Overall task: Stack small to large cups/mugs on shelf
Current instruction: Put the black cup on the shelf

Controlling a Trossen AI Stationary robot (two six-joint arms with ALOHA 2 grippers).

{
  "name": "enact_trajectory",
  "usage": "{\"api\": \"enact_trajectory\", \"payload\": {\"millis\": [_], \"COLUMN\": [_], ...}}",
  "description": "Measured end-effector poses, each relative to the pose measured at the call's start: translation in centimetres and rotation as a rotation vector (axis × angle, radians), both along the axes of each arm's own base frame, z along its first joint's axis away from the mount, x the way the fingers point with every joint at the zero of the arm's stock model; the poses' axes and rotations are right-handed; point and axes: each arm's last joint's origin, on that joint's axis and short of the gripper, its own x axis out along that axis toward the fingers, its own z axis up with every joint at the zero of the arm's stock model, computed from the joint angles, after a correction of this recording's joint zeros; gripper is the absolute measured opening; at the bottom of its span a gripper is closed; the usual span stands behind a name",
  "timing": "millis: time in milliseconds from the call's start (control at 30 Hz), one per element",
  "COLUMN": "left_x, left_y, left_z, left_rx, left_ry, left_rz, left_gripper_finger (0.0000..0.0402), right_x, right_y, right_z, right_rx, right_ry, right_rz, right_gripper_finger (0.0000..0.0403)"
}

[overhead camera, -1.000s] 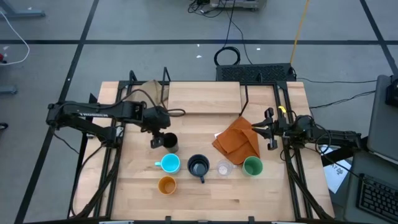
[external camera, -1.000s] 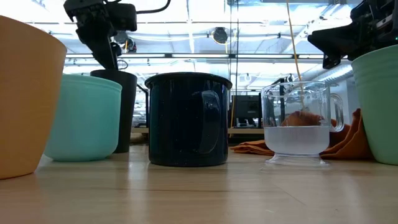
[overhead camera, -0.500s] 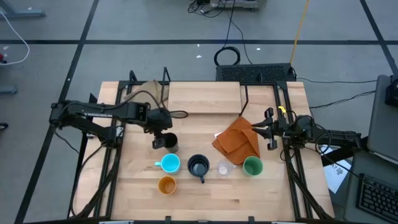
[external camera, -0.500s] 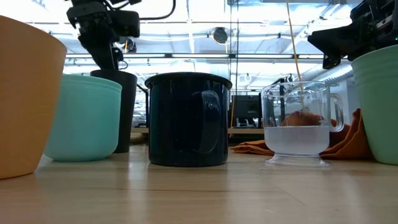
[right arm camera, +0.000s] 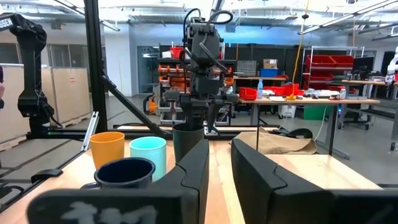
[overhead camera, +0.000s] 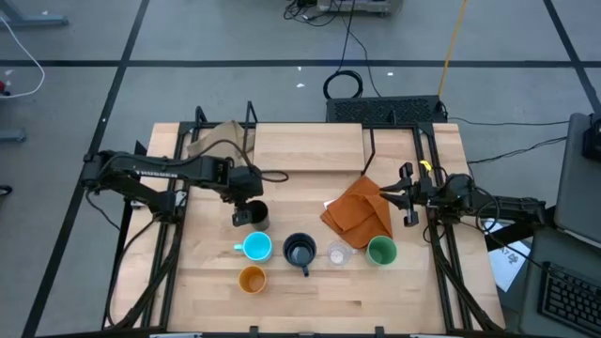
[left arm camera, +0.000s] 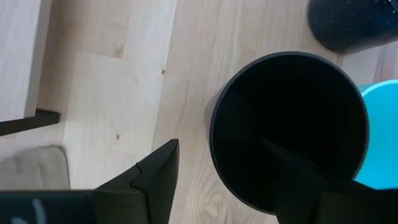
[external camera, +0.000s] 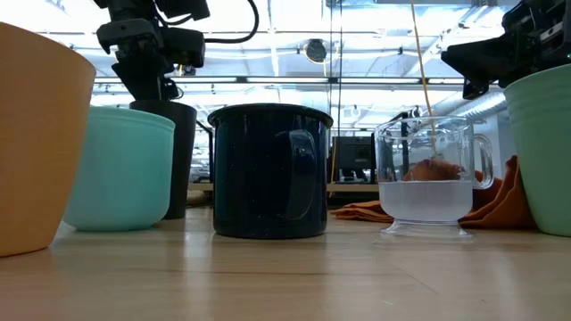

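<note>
The dark brown cup [overhead camera: 255, 215] stands upright on the table, and my open left gripper [overhead camera: 244, 214] hangs right above its left rim. In the left wrist view one finger [left arm camera: 158, 177] is outside the cup's wall [left arm camera: 214, 130] and the other [left arm camera: 292, 177] is over its dark hollow, with a gap to the wall showing. In a row nearer the table's near edge stand the light blue mug [overhead camera: 255, 247], navy mug [overhead camera: 300, 251], clear cup [overhead camera: 338, 253] and green cup [overhead camera: 381, 251]. The orange cup [overhead camera: 251, 279] is nearest. The shelf [overhead camera: 308, 148] stands at the far edge. My right gripper [overhead camera: 404, 197] waits slightly open at the right.
An orange cloth [overhead camera: 359, 210] lies crumpled between the shelf and the green cup, close to my right gripper. A beige cloth [overhead camera: 221, 139] lies at the far left corner beside the shelf. Black frame rails run along both table sides.
My left gripper has moved a little down, over the dark brown cup's rim, and has turned from tilted to more upright. The cup and the other vessels have stayed where they were.
</note>
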Motion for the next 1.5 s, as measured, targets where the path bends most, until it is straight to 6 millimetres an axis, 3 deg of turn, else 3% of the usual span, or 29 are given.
{"api": "enact_trajectory", "payload": {"millis": [633,767,1200,1500], "left_x": [0.12,0.12,0.1,0.09], "left_y": [0.01,0.0,-0.06,-0.07], "left_z": [0.05,0.04,0.05,0.07], "left_rx": [0.004,0.005,0.011,0.026], "left_ry": [-0.014,-0.013,-0.018,-0.02], "left_rz": [-0.008,-0.014,-0.096,-0.137], "left_gripper_finger": [0.0209,0.0176,0.0013,0.0004], "right_x": [0.0,0.0,-0.01,-0.01], "right_y": [0.0,0.0,0.0,0.0], "right_z": [0.01,0.01,0.08,0.08], "right_rx": [0.0,0.0,-0.001,-0.001], "right_ry": [0.0,0.0,-0.008,-0.008], "right_rz": [0.0,0.0,0.0,0.0], "right_gripper_finger": [0.0061,0.0061,0.0061,0.0061]}}
